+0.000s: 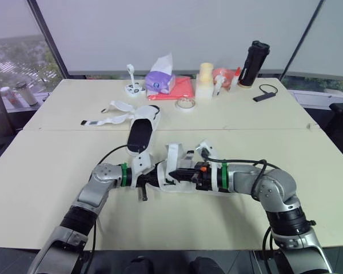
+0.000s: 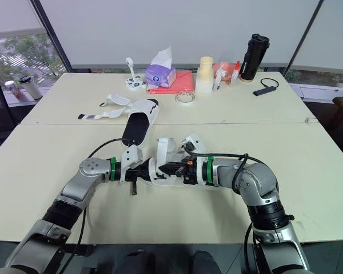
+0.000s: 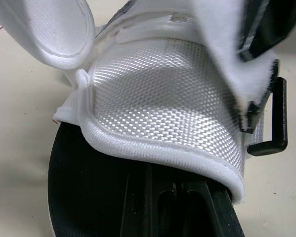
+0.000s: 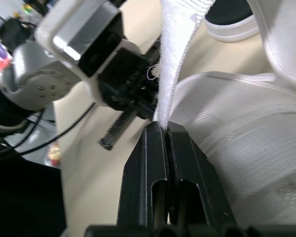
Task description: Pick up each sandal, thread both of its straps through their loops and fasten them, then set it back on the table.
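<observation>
Pinching strap (image 4: pixel 175 54) of sandal (image 1: pixel 172 155) in tightly closed right fingers (image 4: pixel 148 163), bracing sandal with closed left fingers (image 3: pixel 160 197); risking strap slipping out or missing loop (image 3: pixel 281 113) through skewed pulling.

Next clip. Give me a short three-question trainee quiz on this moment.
1. True or false: the right tool is shut on a white strap of the near sandal.
2. The straps of the far sandal are: A) fastened, B) lying open on the table, C) held by a tool.
3. Does the black bottle stand on the robot's left or right of the tissue pack?
Key: 1 true; 2 B; 3 right.
</observation>
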